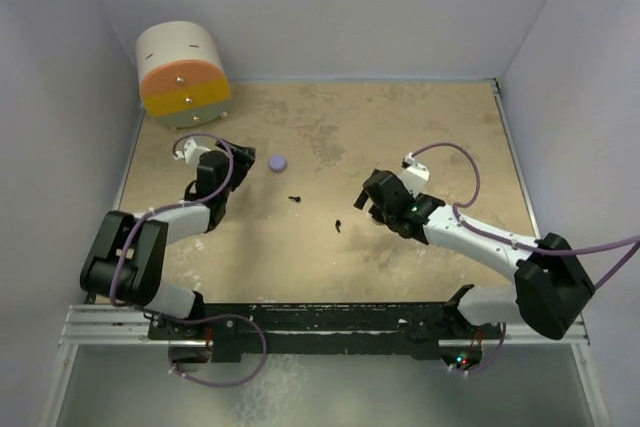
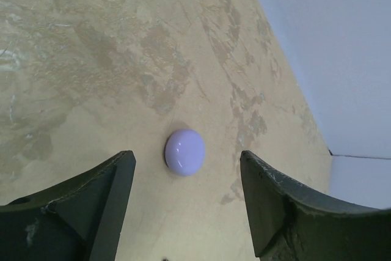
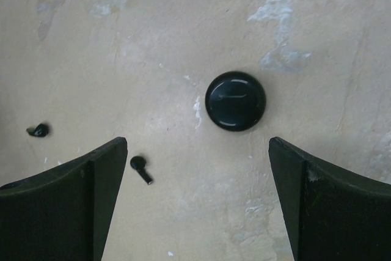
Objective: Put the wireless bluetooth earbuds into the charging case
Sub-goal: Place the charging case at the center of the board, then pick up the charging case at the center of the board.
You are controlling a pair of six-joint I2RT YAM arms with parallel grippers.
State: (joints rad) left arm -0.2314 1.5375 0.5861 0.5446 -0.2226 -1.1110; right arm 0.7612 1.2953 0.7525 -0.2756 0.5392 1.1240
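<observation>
Left claw spread before round lavender case; right claw spread near glossy black round case and black stemmed earbud.

No writing, label, brand name, number or sign could be read in any of the three views. The nearest thing to a mark was a thin pale streak on the lid of the glossy black round case, which lay on the tabletop in the right wrist view. It was too faint to tell from a reflection.
</observation>
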